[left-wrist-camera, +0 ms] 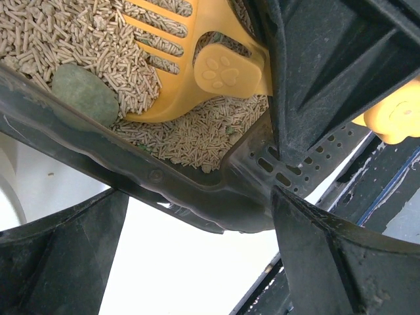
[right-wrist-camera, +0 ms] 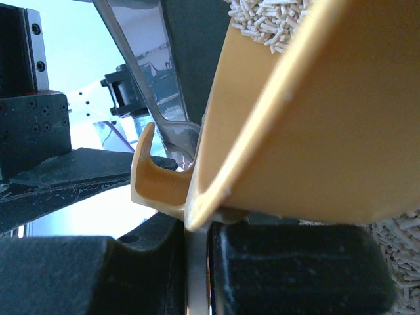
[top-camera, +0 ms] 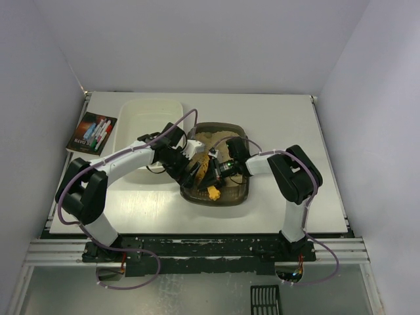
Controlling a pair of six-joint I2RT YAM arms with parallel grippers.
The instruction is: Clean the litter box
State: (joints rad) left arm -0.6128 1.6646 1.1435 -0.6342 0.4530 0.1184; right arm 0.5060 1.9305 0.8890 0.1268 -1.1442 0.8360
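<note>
The dark translucent litter box (top-camera: pixel 237 191) sits mid-table, filled with beige pellet litter (left-wrist-camera: pixel 79 33). A grey-green clump (left-wrist-camera: pixel 85 95) lies against its left wall. My right gripper (top-camera: pixel 211 169) reaches into the box and is shut on the handle of a yellow scoop (top-camera: pixel 213 191). The slotted blade with a paw print (left-wrist-camera: pixel 226 71) rests in the litter. In the right wrist view the scoop (right-wrist-camera: pixel 308 131) fills the frame above the shut gripper (right-wrist-camera: pixel 197 226). My left gripper (left-wrist-camera: pixel 200 216) is open at the box's left rim and holds nothing.
A cream-white tub (top-camera: pixel 147 118) stands directly left of the litter box. A dark pack of markers (top-camera: pixel 92 133) lies at the table's back left corner. A small black grate (top-camera: pixel 266 300) lies below the arm bases. White walls enclose the table.
</note>
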